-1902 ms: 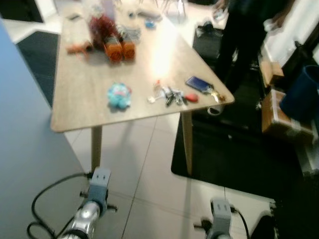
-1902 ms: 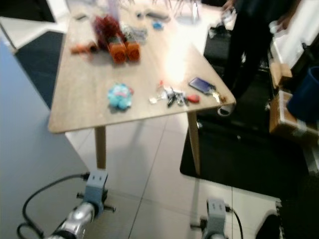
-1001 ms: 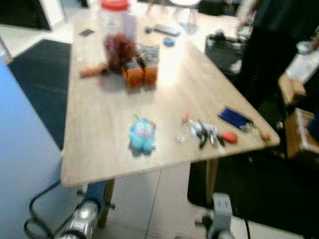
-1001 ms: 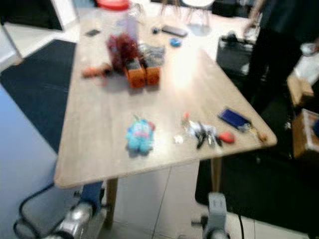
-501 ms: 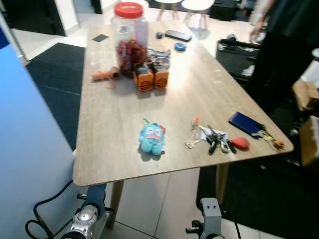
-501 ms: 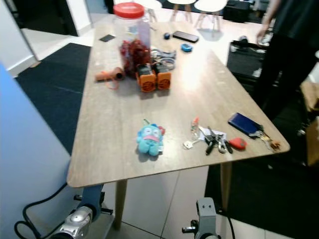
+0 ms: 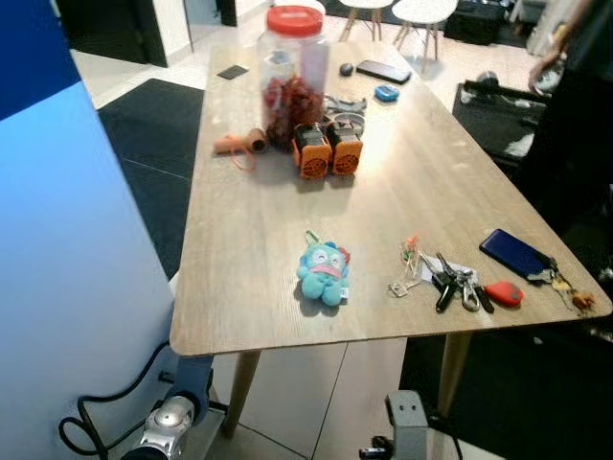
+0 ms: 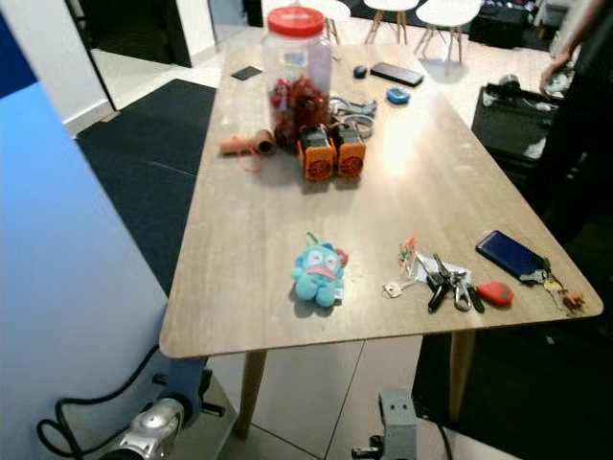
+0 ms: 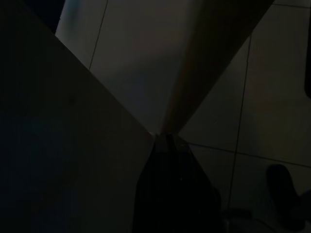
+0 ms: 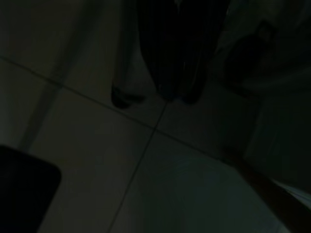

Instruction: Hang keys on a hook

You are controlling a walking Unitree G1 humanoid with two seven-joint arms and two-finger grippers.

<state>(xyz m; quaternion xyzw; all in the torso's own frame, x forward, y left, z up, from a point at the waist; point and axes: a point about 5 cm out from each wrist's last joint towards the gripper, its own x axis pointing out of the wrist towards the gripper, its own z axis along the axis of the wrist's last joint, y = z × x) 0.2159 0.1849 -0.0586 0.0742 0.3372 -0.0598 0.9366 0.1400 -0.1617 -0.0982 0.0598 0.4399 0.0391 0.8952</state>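
Lying on the wooden table [image 7: 259, 240], keys [image 7: 458, 286] near its front edge; hand states indiscernible.

Bare wood is lying open along the table [image 7: 259, 240] front between the blue plush toy [image 7: 324, 272] and the left edge. Keys [image 7: 458, 284] are sitting near the right front edge, flanked closely by a dark phone [image 7: 515, 253]. A tall jar [image 7: 293, 72] and two orange blocks [image 7: 326, 151] are crowding the far middle. A pale panel [image 7: 67, 278] is walling off the left side.
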